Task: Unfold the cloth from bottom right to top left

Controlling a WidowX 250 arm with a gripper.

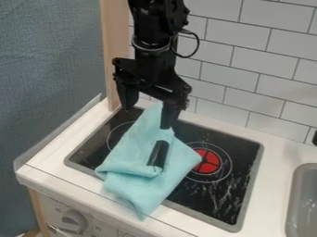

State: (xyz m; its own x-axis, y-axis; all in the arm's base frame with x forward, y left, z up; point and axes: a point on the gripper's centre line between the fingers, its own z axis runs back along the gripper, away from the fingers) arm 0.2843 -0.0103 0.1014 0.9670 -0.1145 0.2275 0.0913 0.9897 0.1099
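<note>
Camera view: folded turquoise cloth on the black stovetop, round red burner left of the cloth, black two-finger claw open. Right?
Burner side's wrong: camera view shows the round red burner right of the folded turquoise cloth. Cloth on the black stovetop, black two-finger claw open: correct.

White desk (277, 150), black cooktop (243, 155) with grey rim set in it. Red burner (207, 161) at about 2 o'clock of the cooktop, thin pale ring around it. Second ring (110, 134) at 10 o'clock, partly under the cloth. Whitish streaks toward 4 o'clock. Light-blue cloth (133, 152), folded and rumpled, lies from 12 down to 7 o'clock, lower end over the rim onto white surface. Grey sink (304, 199) at the desk's 4 o'clock.
</note>
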